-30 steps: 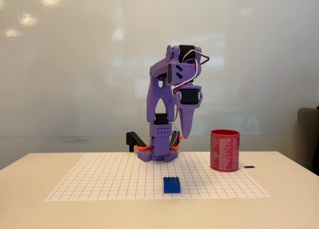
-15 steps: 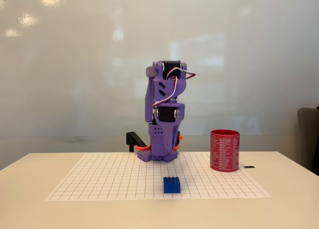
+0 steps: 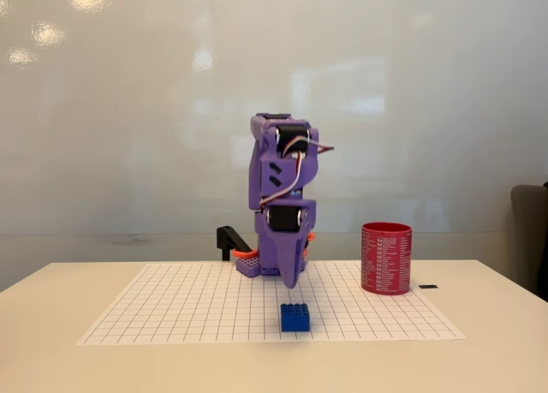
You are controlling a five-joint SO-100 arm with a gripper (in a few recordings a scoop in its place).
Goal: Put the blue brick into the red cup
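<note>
The blue brick [image 3: 295,317] sits studs-up on the white grid sheet [image 3: 171,312] near its front edge. The red cup [image 3: 386,258] stands upright at the sheet's right side, well to the right of the brick and a little farther back. The purple arm faces the camera, and its gripper [image 3: 290,281] points down just above and behind the brick, without touching it. The fingers overlap from this angle, so I cannot see whether they are open or shut.
The arm's purple base [image 3: 257,265] stands at the back edge of the sheet with a black clamp [image 3: 230,238] to its left. A small black item [image 3: 428,287] lies right of the cup. A dark chair back [image 3: 531,235] shows at the right edge.
The arm has swung from pointing right toward the cup to facing the camera, and the gripper has come down toward the brick. Brick and cup have not moved.
</note>
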